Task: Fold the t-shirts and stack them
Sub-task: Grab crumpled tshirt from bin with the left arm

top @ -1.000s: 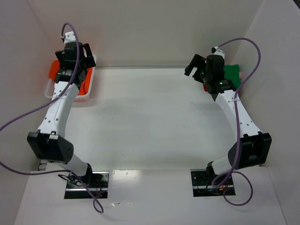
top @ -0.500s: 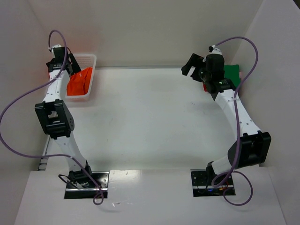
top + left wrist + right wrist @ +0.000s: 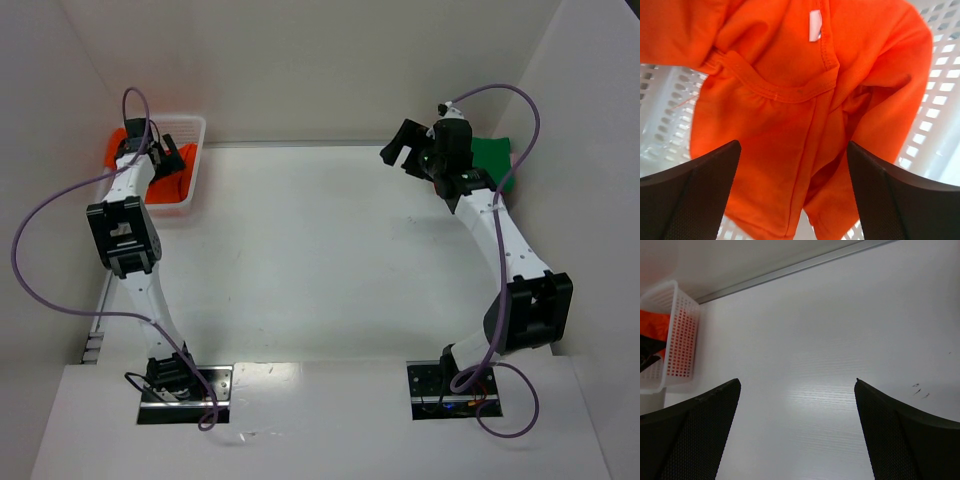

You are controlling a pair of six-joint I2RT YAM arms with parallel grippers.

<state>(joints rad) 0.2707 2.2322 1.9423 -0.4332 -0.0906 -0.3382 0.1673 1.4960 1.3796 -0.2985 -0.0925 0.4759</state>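
A bright orange t-shirt [image 3: 168,187] lies crumpled in the white mesh basket [image 3: 192,127] at the far left. My left gripper [image 3: 163,157] hangs open just above it. In the left wrist view the shirt [image 3: 790,100] fills the frame between the open fingers of the left gripper [image 3: 793,145], collar and white label up. A green folded t-shirt [image 3: 495,160] lies at the far right, behind my right arm. My right gripper [image 3: 403,148] is open and empty above the table, and its wrist view [image 3: 797,381] faces bare table. Red and pink shirts are hidden.
White walls close in the table on the left, back and right. The basket [image 3: 677,335] with the orange cloth [image 3: 652,322] shows far off in the right wrist view. A purple cable loops from each arm.
My left arm has straightened and its gripper has swung out to the wall, then back over the basket above the orange shirt. My right gripper has shifted slightly left.
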